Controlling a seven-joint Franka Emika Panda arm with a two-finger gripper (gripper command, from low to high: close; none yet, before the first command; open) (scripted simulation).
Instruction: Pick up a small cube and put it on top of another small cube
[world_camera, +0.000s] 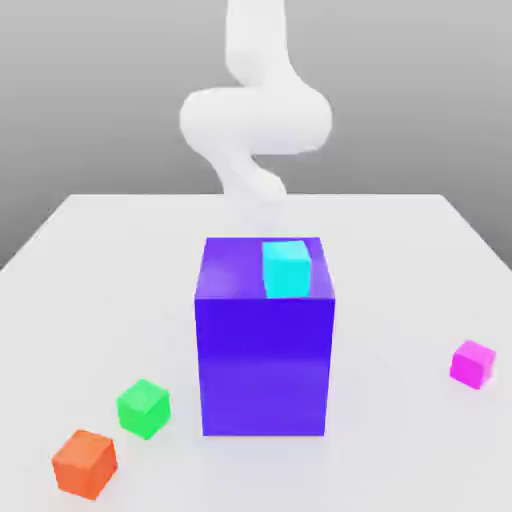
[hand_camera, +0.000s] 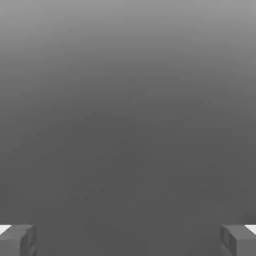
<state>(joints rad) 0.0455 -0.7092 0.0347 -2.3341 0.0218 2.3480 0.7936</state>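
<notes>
A large glossy purple-blue block stands near the middle of the pale white surface and serves as the landmark here. On its top face, toward the corner at the exterior view's right, sits a small bright cyan cube. The small bright magenta-pink cube rests on the surface well apart from the block, off to the exterior view's right and level with the block's lower half. The small bright green cube lies near the block's lower corner on the exterior view's left, and a small orange cube sits just beyond it, farther from the block and nearer the camera; the two are close but apart. The block stands between the magenta-pink cube and the green one. The white robot arm rises behind the block, its bulky joints above the block's top. In the hand view the end effector has its two grey fingers spread wide, with nothing between them.
</notes>
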